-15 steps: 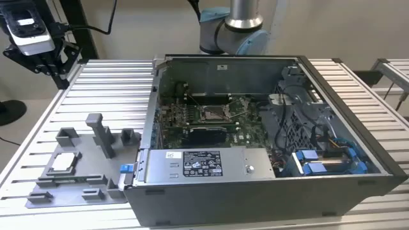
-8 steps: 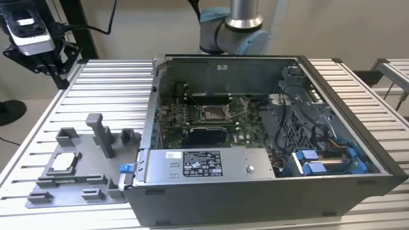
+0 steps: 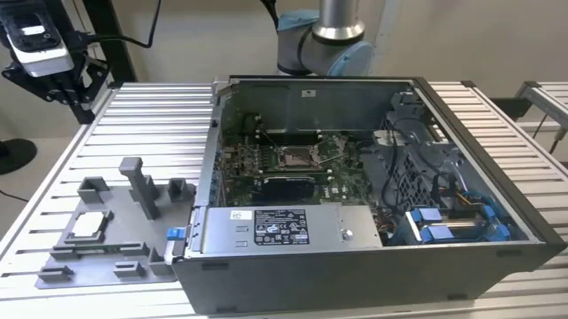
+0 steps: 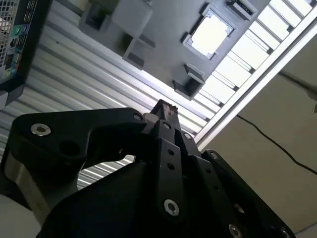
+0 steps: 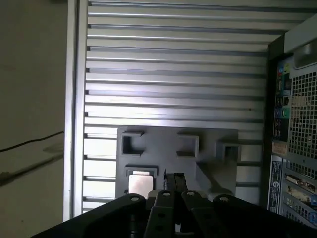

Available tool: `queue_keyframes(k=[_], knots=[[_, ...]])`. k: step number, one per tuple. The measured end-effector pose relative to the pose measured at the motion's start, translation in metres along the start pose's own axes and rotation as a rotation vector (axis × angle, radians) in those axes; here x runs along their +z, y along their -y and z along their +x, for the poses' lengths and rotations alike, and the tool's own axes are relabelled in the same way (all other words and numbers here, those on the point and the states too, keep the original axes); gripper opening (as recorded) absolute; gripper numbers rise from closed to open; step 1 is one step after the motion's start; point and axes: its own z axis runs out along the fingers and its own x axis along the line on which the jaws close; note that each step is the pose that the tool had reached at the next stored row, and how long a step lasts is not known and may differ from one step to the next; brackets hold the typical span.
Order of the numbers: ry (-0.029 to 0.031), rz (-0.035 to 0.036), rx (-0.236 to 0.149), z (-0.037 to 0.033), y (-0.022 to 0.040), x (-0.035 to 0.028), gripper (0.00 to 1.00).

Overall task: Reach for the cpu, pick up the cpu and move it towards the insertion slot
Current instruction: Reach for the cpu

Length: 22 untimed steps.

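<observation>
The cpu [image 3: 87, 226], a flat silvery square, lies in a recess of the grey tray [image 3: 116, 272] on the table at the exterior view's left. It also appears bright white in both wrist views [image 4: 209, 33] [image 5: 140, 183]. My black gripper [image 4: 163, 105] [image 5: 173, 178] hangs well above the tray, its fingers pressed together with nothing between them. In the first wrist view its tips sit just beside the cpu. The insertion slot [image 3: 297, 156], a silver-framed socket with a dark centre, lies on the motherboard inside the open computer case [image 3: 461, 266].
Grey upright posts [image 3: 142, 186] and blocks rise from the tray near the cpu. The case wall [image 3: 209, 166] stands between tray and slot. A round black base sits on the floor at the left. The table edge and floor [image 5: 34, 124] are close.
</observation>
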Motion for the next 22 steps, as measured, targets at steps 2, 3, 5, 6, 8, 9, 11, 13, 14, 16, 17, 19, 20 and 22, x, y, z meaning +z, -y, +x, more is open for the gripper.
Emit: queue_keyframes(k=[2, 3, 5, 6, 8, 9, 11, 13, 14, 16, 17, 19, 20, 22], knots=[[0.0001, 0.0000, 0.000, 0.0086, 0.0006, 0.0001, 0.00], [0.0002, -0.0002, 0.000, 0.0129, 0.0013, 0.0001, 0.00], [0.0000, -0.0001, 0.000, 0.0208, 0.0041, -0.0001, 0.00], [0.0001, -0.0001, 0.000, 0.0235, 0.0073, -0.0001, 0.00], [0.0000, -0.0003, 0.000, 0.0260, 0.0158, -0.0003, 0.00], [0.0000, -0.0004, 0.000, 0.0270, 0.0202, -0.0004, 0.00], [0.0001, -0.0009, 0.000, 0.0294, 0.0277, -0.0004, 0.00], [0.0000, -0.0014, 0.000, 0.0315, 0.0355, -0.0004, 0.00], [0.0002, -0.0016, 0.000, 0.0319, 0.0383, -0.0002, 0.00], [0.0000, -0.0015, 0.000, 0.0319, 0.0405, -0.0002, 0.00], [0.0000, -0.0015, 0.000, 0.0319, 0.0405, -0.0002, 0.00], [0.0000, -0.0016, -0.001, 0.0319, 0.0405, -0.0002, 0.00], [0.0000, -0.0015, -0.002, 0.0319, 0.0405, -0.0002, 0.00], [0.0000, -0.0015, -0.002, 0.0319, 0.0405, -0.0002, 0.00]])
